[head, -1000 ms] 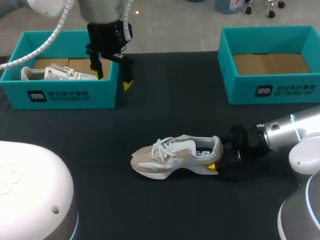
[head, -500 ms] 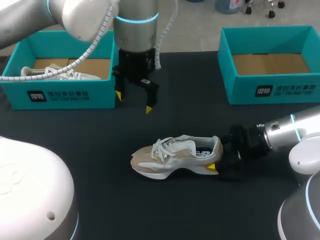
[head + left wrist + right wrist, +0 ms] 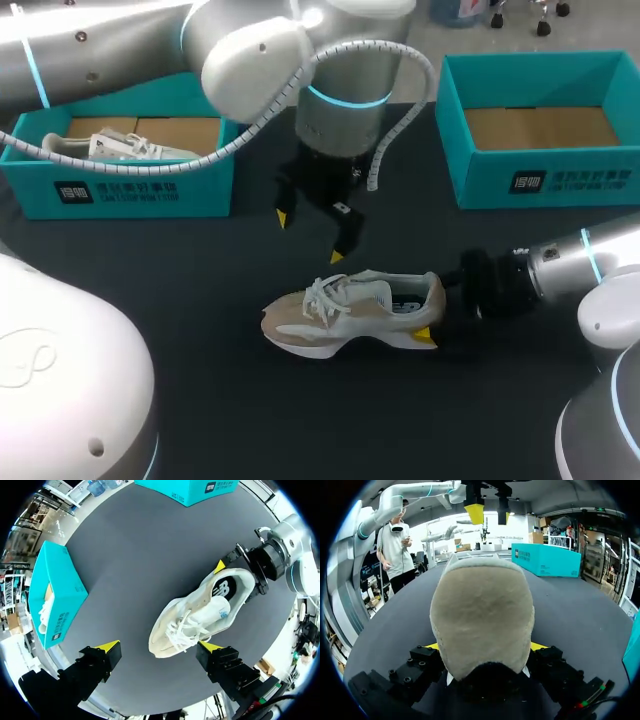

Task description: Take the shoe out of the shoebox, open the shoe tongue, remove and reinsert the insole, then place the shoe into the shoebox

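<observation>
A beige and white shoe lies on its sole in the middle of the black table, toe to the left. My right gripper is shut on its heel, with a yellow-tipped finger on each side. My left gripper hangs open just behind and above the laces, holding nothing. In the left wrist view the shoe lies below its wide-apart fingertips. The dark insole shows inside the shoe's opening.
A teal shoebox at the back left holds a second shoe. Another teal shoebox at the back right shows only its cardboard floor. My left arm spans the back of the table.
My left gripper has swung from over the left shoebox rightward and toward the front, stopping just above the shoe. The right gripper and the shoe have stayed put.
</observation>
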{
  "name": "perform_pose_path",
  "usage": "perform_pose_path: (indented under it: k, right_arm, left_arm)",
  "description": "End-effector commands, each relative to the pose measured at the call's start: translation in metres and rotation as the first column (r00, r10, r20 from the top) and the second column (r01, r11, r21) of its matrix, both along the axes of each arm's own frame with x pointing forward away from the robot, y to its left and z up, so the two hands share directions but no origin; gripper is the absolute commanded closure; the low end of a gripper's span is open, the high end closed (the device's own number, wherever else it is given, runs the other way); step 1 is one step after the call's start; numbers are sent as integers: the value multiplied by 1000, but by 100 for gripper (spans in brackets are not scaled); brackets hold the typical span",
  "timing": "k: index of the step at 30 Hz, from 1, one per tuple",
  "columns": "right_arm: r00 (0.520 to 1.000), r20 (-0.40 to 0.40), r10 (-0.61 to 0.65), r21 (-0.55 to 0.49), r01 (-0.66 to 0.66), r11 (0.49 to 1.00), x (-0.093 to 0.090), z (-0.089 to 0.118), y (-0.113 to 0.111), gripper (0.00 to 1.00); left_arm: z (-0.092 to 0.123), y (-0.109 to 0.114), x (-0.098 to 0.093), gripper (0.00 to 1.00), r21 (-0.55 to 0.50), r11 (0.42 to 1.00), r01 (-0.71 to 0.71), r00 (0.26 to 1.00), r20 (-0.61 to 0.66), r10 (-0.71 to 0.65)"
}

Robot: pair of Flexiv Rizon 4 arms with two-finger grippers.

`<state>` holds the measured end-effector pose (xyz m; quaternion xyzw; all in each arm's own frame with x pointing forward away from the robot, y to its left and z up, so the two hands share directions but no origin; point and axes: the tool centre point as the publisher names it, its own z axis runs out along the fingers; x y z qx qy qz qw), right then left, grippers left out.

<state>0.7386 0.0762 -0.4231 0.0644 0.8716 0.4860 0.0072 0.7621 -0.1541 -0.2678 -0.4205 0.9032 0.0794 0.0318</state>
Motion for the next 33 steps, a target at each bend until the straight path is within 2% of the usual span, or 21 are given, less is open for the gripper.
perform_pose_path:
  k: [1,17,18,22,27,30,33]
  right_arm:
    - [1000,0,-2,-4,2,1000,-1,0,2,100]
    - [1000,0,-2,-4,2,1000,-1,0,2,100]
    - [1000,0,-2,-4,2,1000,-1,0,2,100]
    - [1000,0,-2,-4,2,1000,-1,0,2,100]
    - [1000,0,-2,-4,2,1000,-1,0,2,100]
    - [1000,0,-2,-4,2,1000,-1,0,2,100]
    - [1000,0,-2,-4,2,1000,-1,0,2,100]
  left_arm:
    - [0,-3,-1,0,12,1000,1,1000,7,-1]
    - [0,-3,-1,0,12,1000,1,1000,7,-1]
    - [0,-4,-6,0,31,999,-30,998,58,29]
    - [-2,-9,-15,0,20,962,-271,960,81,269]
    - [-6,-18,-27,0,-72,890,-450,889,62,455]
    - [-10,-23,-32,0,-104,860,-500,862,42,506]
    - [-18,-33,-36,0,-98,858,-504,861,24,509]
